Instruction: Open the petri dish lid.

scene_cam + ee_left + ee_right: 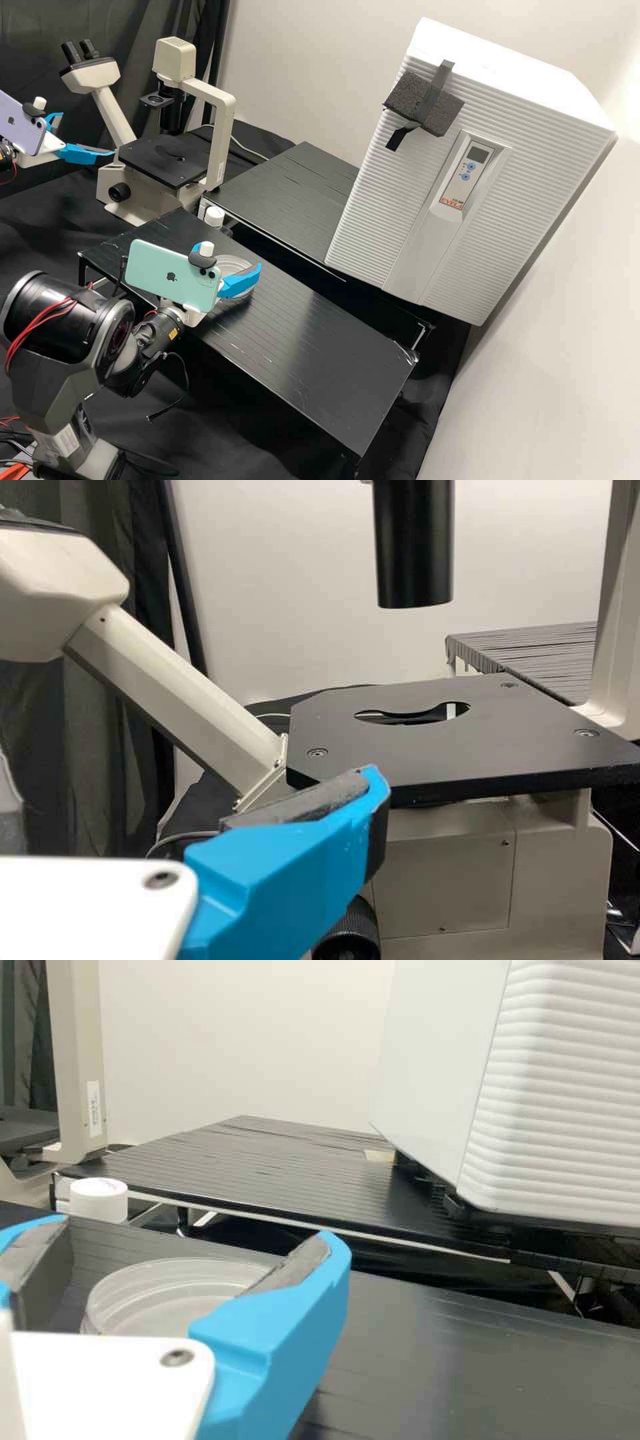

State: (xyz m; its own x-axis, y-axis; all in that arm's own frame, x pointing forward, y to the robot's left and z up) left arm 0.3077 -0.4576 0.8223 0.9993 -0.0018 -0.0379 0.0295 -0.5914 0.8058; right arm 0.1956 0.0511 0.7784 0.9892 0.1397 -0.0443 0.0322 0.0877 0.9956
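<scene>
One clear petri dish (165, 1310) was what we had on the front black table (307, 333), toward its microscope end. We couldn't tell if the lid was seated. Our right gripper (235, 258) was at the dish, fingers spread, clenching nothing; one finger partly covered the dish in the right wrist view. We couldn't tell if it touched. Just past the dish we had a white cap (99, 1201), near the table's far edge. Green phone (160, 267) rode on the right arm.

Further out, we had the left gripper (87, 134) beside the microscope (217, 107), fingers apart, nothing between them; purple phone (20, 127) on that arm. In the left wrist view we saw one finger in front of the microscope's black platform (470, 745).

Behind, we had a second black table (280, 200) and a big white cabinet (533, 167), with a dark foam block (417, 100) taped on.
</scene>
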